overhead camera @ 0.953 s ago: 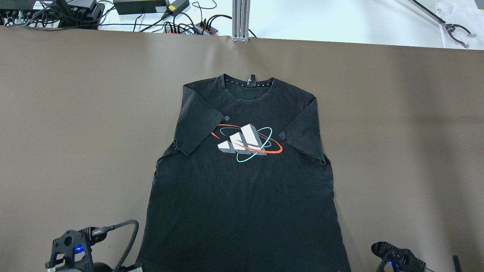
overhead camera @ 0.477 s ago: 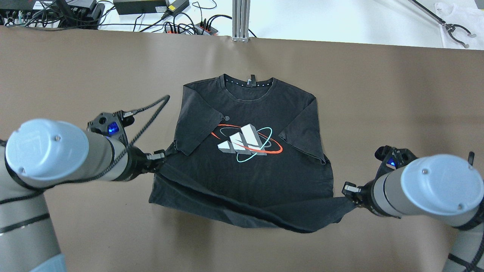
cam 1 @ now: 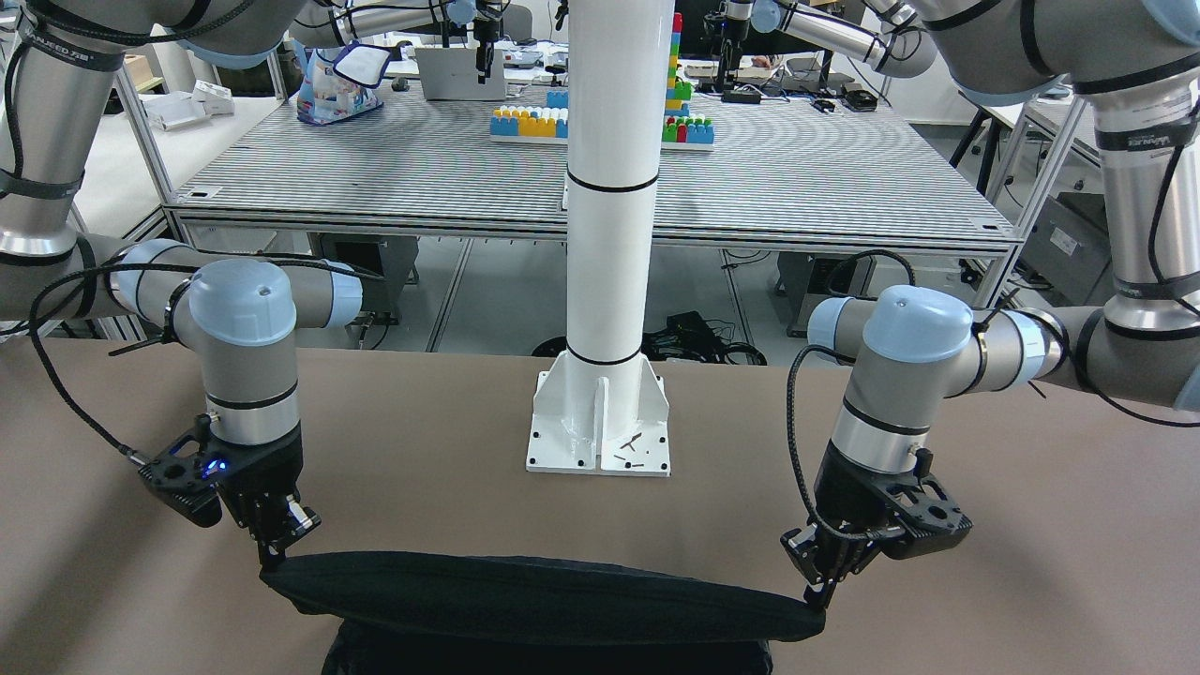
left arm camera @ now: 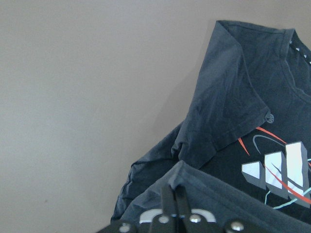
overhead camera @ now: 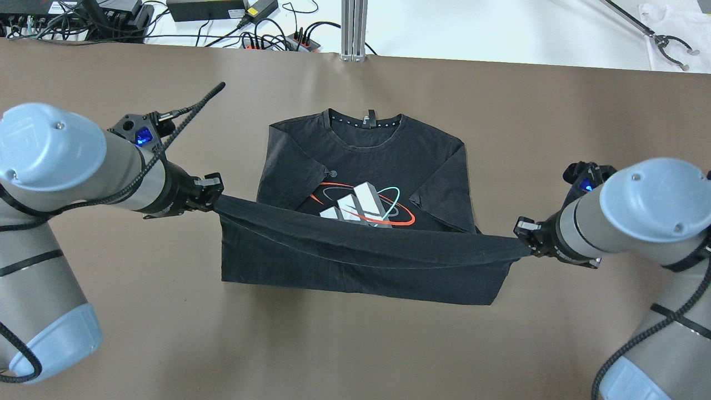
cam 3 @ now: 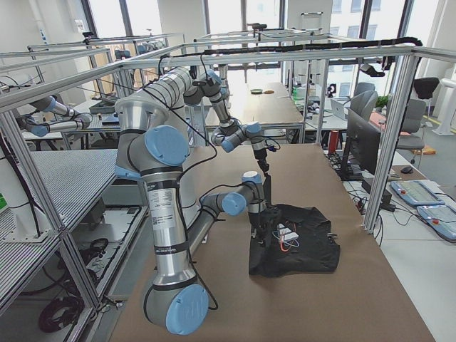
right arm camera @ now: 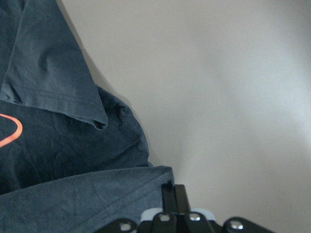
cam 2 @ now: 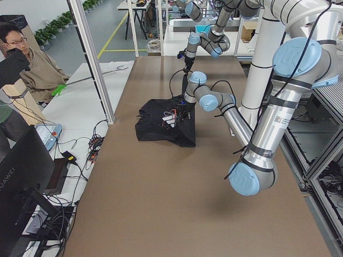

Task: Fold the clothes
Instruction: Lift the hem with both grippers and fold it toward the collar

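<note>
The clothes are one black T-shirt with a white, red and cyan chest logo, lying face up on the brown table, collar at the far side. My left gripper is shut on the hem's left corner. My right gripper is shut on the right corner. The hem hangs taut between them above the shirt, over the lower edge of the logo. Both wrist views show closed fingers pinching black fabric, the left gripper and the right gripper. The sleeves are folded inward.
The white robot column stands at the table's near side. Cables and power bricks lie beyond the far edge, with a grabber tool at far right. A person sits off the table's far side.
Both arms came in from the near edge, each holding a hem corner, and carried the hem up and away toward the collar. The shirt's lower half now doubles over itself.
</note>
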Motion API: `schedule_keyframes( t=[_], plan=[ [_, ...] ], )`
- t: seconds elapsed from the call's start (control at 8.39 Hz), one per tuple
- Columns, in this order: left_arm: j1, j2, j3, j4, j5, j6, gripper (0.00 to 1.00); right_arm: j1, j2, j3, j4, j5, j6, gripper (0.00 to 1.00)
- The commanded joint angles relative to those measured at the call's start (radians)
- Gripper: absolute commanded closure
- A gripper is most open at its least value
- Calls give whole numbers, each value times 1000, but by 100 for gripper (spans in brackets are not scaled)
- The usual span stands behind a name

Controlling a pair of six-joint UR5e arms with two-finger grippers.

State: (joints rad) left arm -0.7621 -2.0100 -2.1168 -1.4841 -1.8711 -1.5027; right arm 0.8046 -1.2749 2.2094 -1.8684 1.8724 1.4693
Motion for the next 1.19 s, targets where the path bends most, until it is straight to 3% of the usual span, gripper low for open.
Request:
schedule_keyframes(
  t=[0.0, 0.24, 0.48, 0.71, 0.83, 1.07],
  plan=[
    [-69, -21, 65, -4, -5, 4, 100, 117, 86, -137, 90, 21, 188, 100],
    [-97, -85, 189, -49, -5, 2, 100, 119, 89, -253, 295, 16, 350, 100],
    [-115, -124, 338, -161, -5, 4, 100, 119, 173, -388, 334, 4, 347, 100],
    [-118, -206, 539, -292, -3, 4, 100, 119, 186, -540, 496, -6, 347, 100],
    [-118, -260, 642, -347, 3, 1, 100, 119, 193, -622, 585, -51, 348, 100],
    [-117, -302, 775, -422, 7, 9, 100, 117, 232, -729, 659, -81, 359, 100]
  ],
)
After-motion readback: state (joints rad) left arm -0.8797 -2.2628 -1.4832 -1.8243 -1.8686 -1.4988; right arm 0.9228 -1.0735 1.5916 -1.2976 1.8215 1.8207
